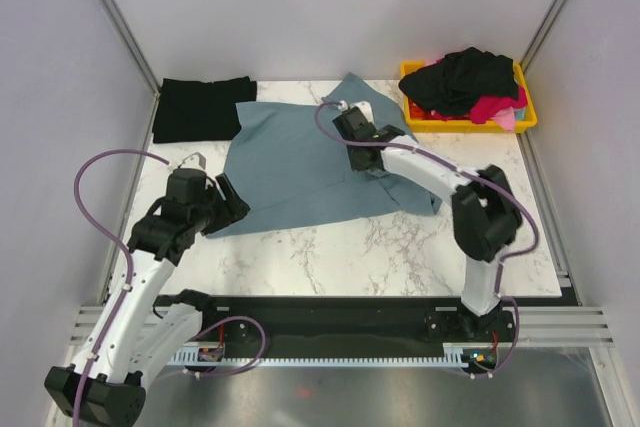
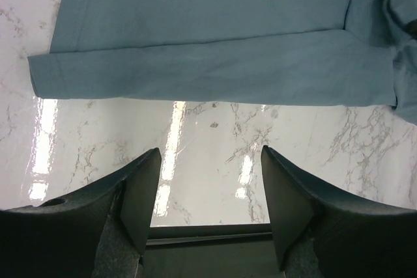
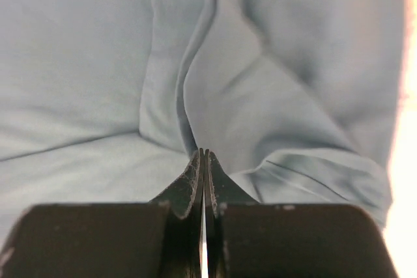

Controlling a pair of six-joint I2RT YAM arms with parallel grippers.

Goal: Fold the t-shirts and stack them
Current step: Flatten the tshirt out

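Observation:
A slate blue-grey t-shirt (image 1: 290, 162) lies partly spread in the middle of the marble table (image 1: 400, 247). My right gripper (image 1: 342, 119) is at its right part, and in the right wrist view (image 3: 204, 154) it is shut on a raised fold of the blue-grey cloth (image 3: 98, 63). My left gripper (image 1: 232, 203) is open and empty over bare marble just short of the shirt's near left hem (image 2: 208, 69); its fingers (image 2: 140, 193) touch nothing. A folded black t-shirt (image 1: 200, 107) lies at the far left.
A yellow bin (image 1: 470, 126) at the far right holds a crumpled black t-shirt (image 1: 470, 77) and a pink-red one (image 1: 495, 107). Grey walls enclose the table on three sides. A black rail (image 1: 330, 307) runs along the near edge.

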